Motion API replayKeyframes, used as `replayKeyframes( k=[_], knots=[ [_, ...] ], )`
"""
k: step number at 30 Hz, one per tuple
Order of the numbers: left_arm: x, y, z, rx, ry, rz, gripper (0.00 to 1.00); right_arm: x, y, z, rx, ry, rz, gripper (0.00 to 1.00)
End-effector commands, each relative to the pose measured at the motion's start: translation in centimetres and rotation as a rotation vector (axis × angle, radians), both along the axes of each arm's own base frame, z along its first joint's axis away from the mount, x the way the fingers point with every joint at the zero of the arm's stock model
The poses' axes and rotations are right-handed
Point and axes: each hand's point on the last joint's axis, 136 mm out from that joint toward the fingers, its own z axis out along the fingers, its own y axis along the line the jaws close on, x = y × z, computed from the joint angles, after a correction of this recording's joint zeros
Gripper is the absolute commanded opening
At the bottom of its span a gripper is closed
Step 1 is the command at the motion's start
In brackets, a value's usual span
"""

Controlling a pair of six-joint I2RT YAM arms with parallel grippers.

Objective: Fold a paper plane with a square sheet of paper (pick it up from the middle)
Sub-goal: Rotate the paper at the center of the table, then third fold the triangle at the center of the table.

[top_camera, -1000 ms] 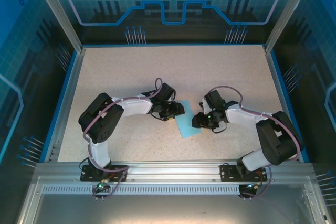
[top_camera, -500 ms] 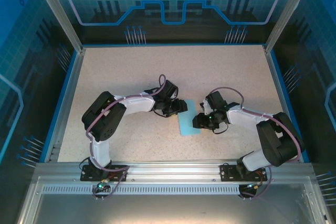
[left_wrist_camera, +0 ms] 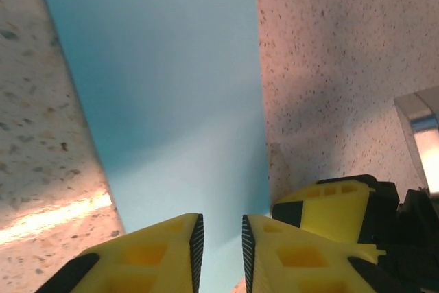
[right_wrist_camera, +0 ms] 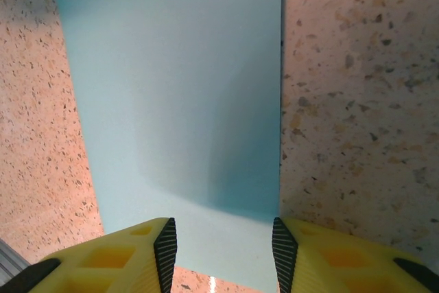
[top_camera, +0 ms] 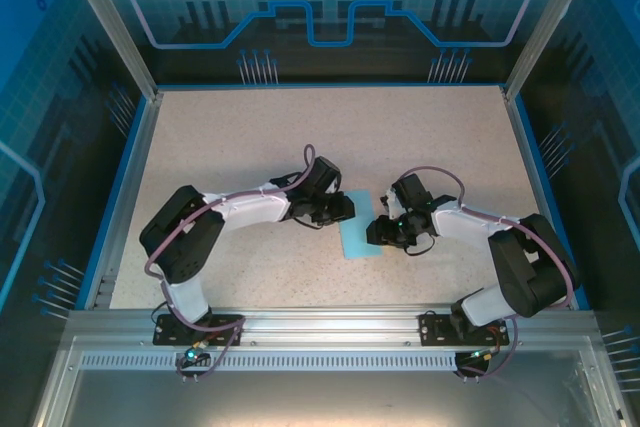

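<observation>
Left tool [top_camera: 336, 210] and right tool [top_camera: 377, 231], seen from above, face each other across a thin light-blue sheet of paper [top_camera: 360, 241] lying flat near the middle of the speckled beige surface [top_camera: 250, 137]; the left tool sits at the sheet's far left edge, the right tool at its right edge; the sheet reads as an oblong rather than a square, so I judge one fold made and the plane far from done.

From the left wrist, the left tool [left_wrist_camera: 219, 248] has its yellow fingers [left_wrist_camera: 147, 259] drawn narrow, a slit apart, low over the sheet [left_wrist_camera: 171, 87]; blue shows through the slit, and nothing is seen pinched.

From the right wrist, the right tool [right_wrist_camera: 223, 252] stands moderately wide, its black-padded fingers [right_wrist_camera: 123, 262] straddling the near end of the sheet [right_wrist_camera: 178, 80] and holding nothing; a soft darker band crosses the paper, crease or shade I cannot tell.

Risks: narrow jaws closing on flat paper may skid and catch nothing; a pinch at one edge could drag the sheet askew, since nothing pins it; two tools pulling against each other could crumple or tear so thin a sheet; a fold pressed off-line would spoil the symmetry.

A blue rim [top_camera: 122, 197] edges the surface; blue patterned panels [top_camera: 330, 7] wall it in on aluminium posts [top_camera: 105, 17]; an aluminium rail [top_camera: 330, 332] runs along the near side.
</observation>
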Motion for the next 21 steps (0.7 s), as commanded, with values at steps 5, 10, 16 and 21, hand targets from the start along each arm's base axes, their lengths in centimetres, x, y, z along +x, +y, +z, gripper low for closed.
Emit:
replayKeyframes(
  k=[5, 10, 16, 21],
  knots=[
    [-1.4, 0.4, -3.0, 0.038, 0.083, 0.000, 0.23, -0.5, -0.8, 0.0, 0.011, 0.020, -0.028, 0.45],
    [-2.3, 0.9, -4.1, 0.057, 0.104, -0.004, 0.22, -0.5, -1.0, 0.5, 0.014, 0.007, -0.034, 0.47],
    [-2.8, 1.4, -5.0, 0.070, 0.114, -0.005, 0.22, -0.6, -0.7, 0.7, 0.036, 0.011, -0.024, 0.49],
    [-3.1, 1.5, -5.8, 0.084, 0.126, -0.009, 0.21, -0.6, -0.7, 0.4, 0.032, 0.019, -0.024, 0.49]
  ],
)
